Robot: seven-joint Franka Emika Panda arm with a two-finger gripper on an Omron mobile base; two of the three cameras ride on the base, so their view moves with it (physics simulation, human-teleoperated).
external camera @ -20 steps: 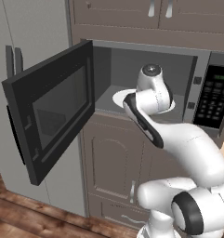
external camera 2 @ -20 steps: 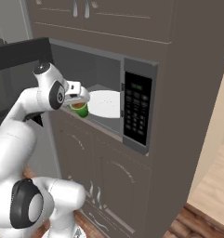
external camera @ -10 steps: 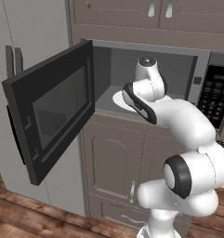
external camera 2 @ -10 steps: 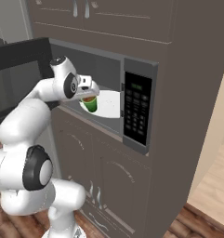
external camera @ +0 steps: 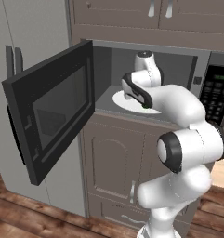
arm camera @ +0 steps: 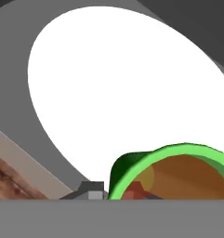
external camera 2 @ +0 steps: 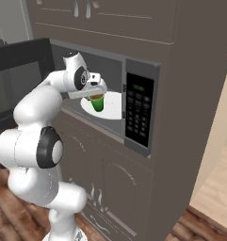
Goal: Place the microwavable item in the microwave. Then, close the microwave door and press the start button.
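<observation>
Right base view: green cup [external camera 2: 97, 102] with brown liquid hangs just under the gripper [external camera 2: 96, 92], clamped at its rim, inside the microwave [external camera 2: 116, 101] cavity. White turntable plate [external camera 2: 116, 107] sits below it. Microwave door [external camera: 49, 108] swung wide open left of the gripper; keypad panel [external camera 2: 137, 113] right.

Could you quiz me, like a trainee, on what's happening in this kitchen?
1. True or false: the microwave door is shut.
2. What does the gripper hold? A) grey block B) green cup C) plate
3. Fill in: the cup hangs over the white ____ inside the microwave.

Key: 1 false, it stands open. 2 B. 3 plate.
</observation>
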